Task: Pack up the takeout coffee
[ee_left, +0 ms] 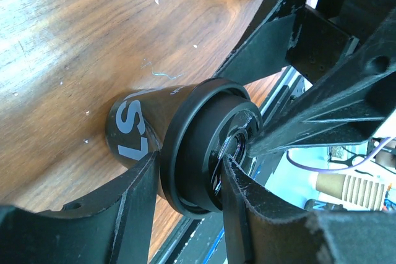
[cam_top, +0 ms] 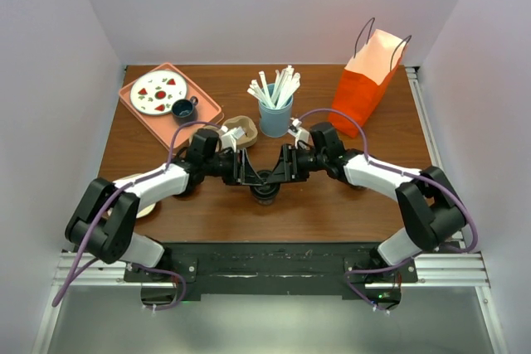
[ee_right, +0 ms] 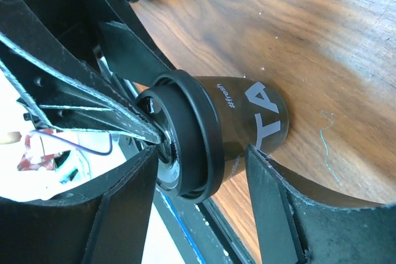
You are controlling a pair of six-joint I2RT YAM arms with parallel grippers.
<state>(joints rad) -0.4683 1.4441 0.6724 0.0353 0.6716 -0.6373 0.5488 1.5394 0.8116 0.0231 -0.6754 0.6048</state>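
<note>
— Where do we have the coffee cup [cam_top: 264,191]?
— At six o'clock on the table [cam_top: 332,203], upright, with its lid [ee_left: 207,131] on.
— And our grippers?
— Our left gripper [ee_left: 189,162] reaches in from nine o'clock, fingers clamped on the lid's rim. Our right gripper [ee_right: 199,151] comes from three, fingers spread wide, one above the lid, one by the cup's side. From the cup, the orange bag [cam_top: 361,93] stands at two o'clock.

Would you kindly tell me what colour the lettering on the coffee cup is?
Pale grey, on the black coffee cup, clearest in the right wrist view.
</note>
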